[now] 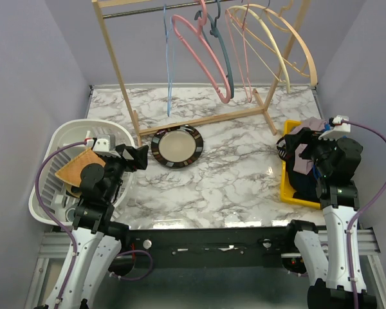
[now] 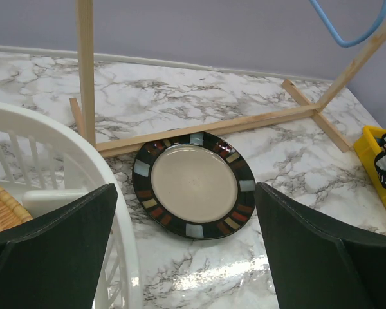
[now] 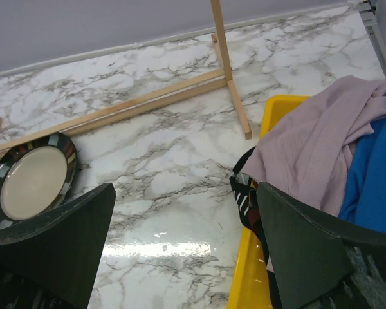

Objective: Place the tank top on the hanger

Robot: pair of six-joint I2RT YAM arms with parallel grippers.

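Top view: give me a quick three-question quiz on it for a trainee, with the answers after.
1. True or false: the tank top hangs on the hanger.
2. What lies on the table beside the foot of the rack? A) plate B) mug C) book
3. Fill in: the tank top lies in a ___ bin.
Key: 1 false; 2 A; 3 yellow.

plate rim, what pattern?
The plate has a black rim with blue, red and tan blocks; clearest in left wrist view.
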